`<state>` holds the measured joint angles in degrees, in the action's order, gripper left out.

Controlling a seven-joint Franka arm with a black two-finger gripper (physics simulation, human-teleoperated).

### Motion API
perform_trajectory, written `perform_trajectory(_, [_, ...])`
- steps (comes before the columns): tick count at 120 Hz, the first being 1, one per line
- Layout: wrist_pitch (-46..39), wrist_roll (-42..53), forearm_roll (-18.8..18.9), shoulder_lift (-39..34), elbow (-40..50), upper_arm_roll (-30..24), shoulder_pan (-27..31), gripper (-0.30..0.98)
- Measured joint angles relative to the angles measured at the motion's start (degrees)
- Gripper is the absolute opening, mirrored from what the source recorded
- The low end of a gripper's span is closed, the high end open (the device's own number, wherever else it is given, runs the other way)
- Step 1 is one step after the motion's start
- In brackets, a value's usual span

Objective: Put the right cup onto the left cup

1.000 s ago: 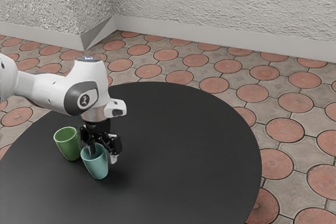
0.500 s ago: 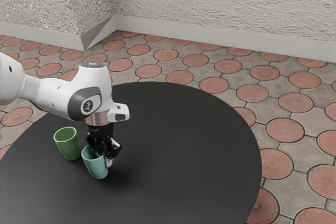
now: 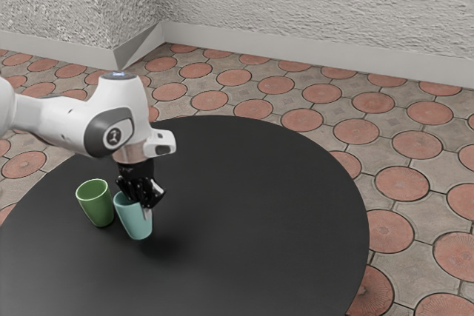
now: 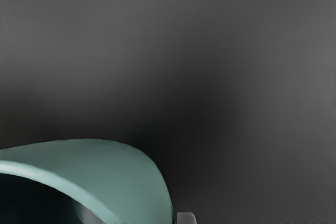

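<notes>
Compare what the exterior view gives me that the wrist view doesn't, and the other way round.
Exterior view: green cup, arm, tiled floor, walls, and the gripper shut on the teal cup.

Wrist view: a close look into the teal cup's dark inside.

Both: teal cup, black table.

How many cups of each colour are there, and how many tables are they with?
Tapered green cup: 1
Tapered teal cup: 1
Round black table: 1
Total: 3 things, 2 of them cups.
</notes>
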<state>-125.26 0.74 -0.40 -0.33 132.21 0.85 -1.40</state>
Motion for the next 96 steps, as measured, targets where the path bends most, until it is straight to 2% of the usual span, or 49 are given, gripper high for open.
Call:
perform_trajectory(51, [6.3, -1.2, 4.2, -9.3, -1.0, -0.1, 1.8, -0.09])
perform_trajectory(96, [10.5, -1.1, 7.2, -11.3, -2.7, -0.1, 6.2, -0.1])
